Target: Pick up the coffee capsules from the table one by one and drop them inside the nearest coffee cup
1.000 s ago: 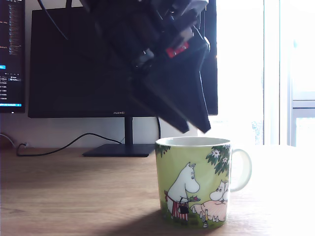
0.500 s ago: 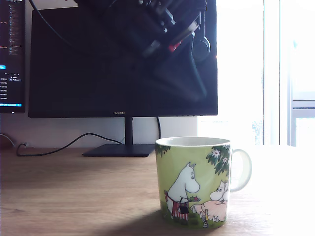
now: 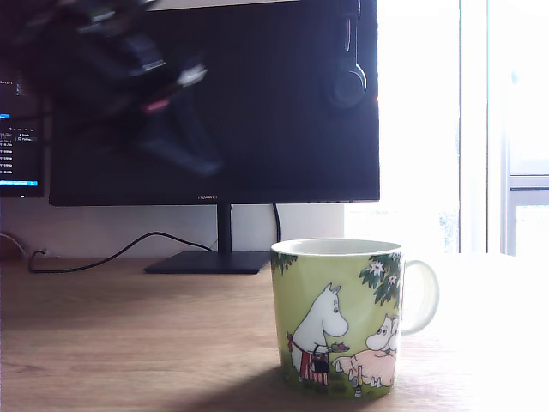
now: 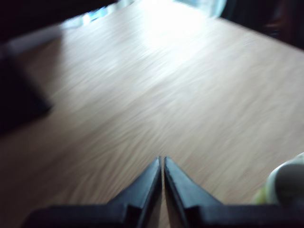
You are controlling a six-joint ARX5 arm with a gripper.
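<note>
No capsule shows near the coffee cup (image 3: 339, 318); the gripper (image 4: 162, 164), tips pressed together and empty, risks searching blurred, bare table (image 4: 142, 95).

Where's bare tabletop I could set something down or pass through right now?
The table is bare on the exterior view's left, between the coffee cup and the monitor stand with its cable. The wrist view shows open wood ahead of the shut pincer. It is tight only at the cup; the far right is washed out.
</note>
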